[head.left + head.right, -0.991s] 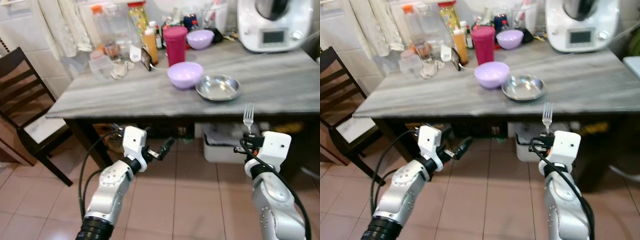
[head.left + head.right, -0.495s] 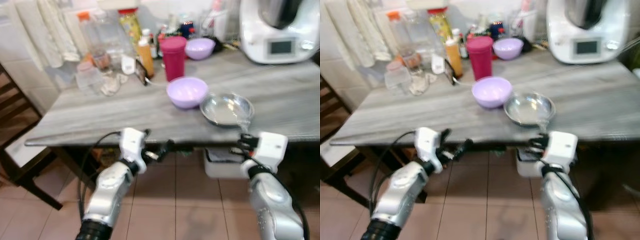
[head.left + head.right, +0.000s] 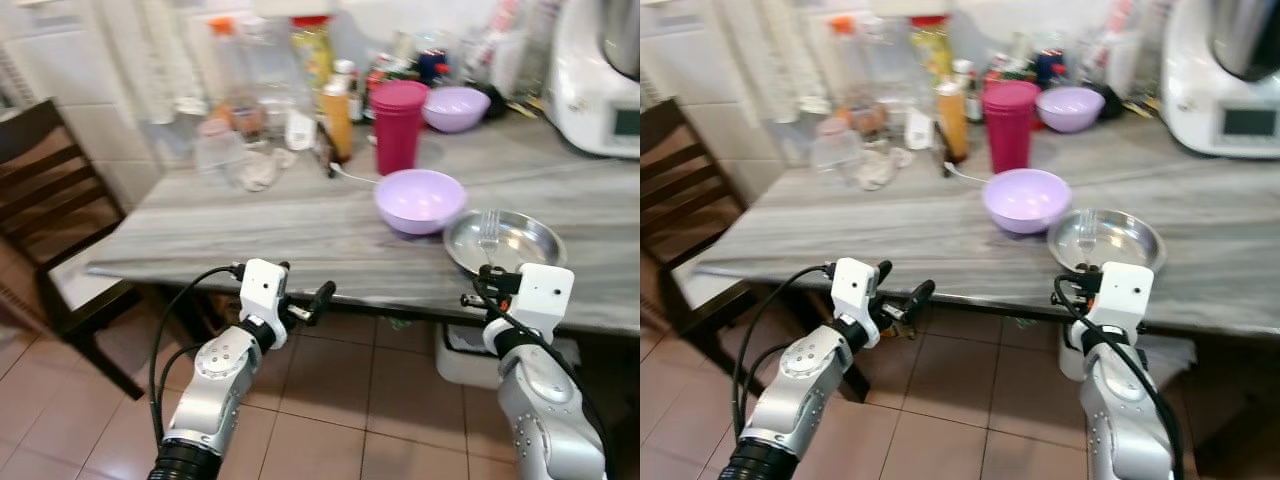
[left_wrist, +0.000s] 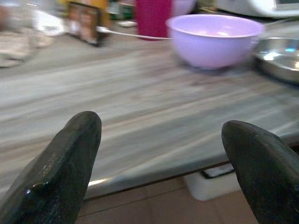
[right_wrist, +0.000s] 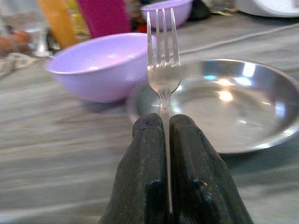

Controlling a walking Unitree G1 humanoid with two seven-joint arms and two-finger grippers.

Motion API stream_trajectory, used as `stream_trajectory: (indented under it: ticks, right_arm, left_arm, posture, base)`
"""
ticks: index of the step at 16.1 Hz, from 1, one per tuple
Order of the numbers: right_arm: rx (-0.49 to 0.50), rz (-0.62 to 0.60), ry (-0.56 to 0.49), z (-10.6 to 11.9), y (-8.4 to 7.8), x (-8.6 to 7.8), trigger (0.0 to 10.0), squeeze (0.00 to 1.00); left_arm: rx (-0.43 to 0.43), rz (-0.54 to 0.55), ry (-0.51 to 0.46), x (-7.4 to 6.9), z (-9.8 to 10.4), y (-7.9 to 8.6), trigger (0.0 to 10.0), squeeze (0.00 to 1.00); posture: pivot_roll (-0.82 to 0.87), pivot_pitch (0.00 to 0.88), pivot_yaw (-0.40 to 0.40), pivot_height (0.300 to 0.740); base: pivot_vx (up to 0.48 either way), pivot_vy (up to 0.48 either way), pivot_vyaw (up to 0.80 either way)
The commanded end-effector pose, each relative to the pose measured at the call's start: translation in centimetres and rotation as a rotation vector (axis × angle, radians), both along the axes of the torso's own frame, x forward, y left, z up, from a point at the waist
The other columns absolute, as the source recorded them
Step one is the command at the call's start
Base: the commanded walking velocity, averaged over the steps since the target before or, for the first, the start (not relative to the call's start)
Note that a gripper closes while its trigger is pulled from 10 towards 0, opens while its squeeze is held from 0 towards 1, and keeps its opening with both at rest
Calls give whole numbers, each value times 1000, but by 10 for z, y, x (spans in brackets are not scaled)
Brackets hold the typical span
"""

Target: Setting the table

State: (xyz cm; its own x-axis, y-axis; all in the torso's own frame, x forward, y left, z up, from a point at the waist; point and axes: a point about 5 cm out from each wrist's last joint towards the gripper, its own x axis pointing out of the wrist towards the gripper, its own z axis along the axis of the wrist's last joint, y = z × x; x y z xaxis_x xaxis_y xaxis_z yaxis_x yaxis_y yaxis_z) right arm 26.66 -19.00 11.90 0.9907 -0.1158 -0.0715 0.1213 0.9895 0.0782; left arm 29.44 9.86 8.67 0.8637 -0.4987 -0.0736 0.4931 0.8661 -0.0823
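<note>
I have the right gripper (image 5: 166, 123) clamped tight on a fork (image 5: 162, 65), tines forward, the handle pinched between the two black fingers. It reaches in over the near edge of the bench (image 3: 300, 235), roughly level with the top. In the right wrist view the tines line up against the steel plate (image 5: 224, 107), which lies on the bench beside the lilac bowl (image 3: 420, 200), the two very close or touching. Behind them stand a magenta tumbler (image 3: 397, 125), a second lilac bowl (image 3: 455, 107), an orange bottle (image 3: 338, 122) and a clutter of jars, with a white kitchen machine (image 3: 600, 80) at the far right. A dark wooden chair (image 3: 45, 230) stands off the left end.

The left gripper (image 4: 161, 154) is spread wide and carries nothing; it waits before the bench edge, left of the bowl, facing bare grey top.

As I read it, the fork is being carried in and the placing has not begun. The next move, I judge, is to reach further forward, lower the fork flat and lay it on bare bench beside the plate, not inside it. The fork is held nearly level now, so the wrist must come down before release or it will drop and bounce. I would also mind the plate rim and the bowl, since space there is tight.
</note>
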Motion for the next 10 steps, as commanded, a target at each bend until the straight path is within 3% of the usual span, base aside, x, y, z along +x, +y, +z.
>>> stream_trajectory:
  ticks: [1, 4, 10]
  right_arm:
    - [7, 16, -10, 3, 5, 1, 10000, 0]
    - [6, 14, -12, 3, 5, 2, 10000, 0]
    - [9, 8, -10, 2, 5, 1, 10000, 0]
  left_arm:
    - [24, 21, -10, 1, 2, 6, 10000, 0]
    - [34, 3, -14, 2, 2, 4, 10000, 0]
    - [34, -10, -17, 1, 2, 4, 10000, 0]
  posture:
    - [-337, 0, 116, 740]
    - [-341, 0, 121, 740]
    - [-341, 0, 124, 740]
  base:
    - [0, 0, 0]
    - [0, 0, 0]
    - [0, -351, 0]
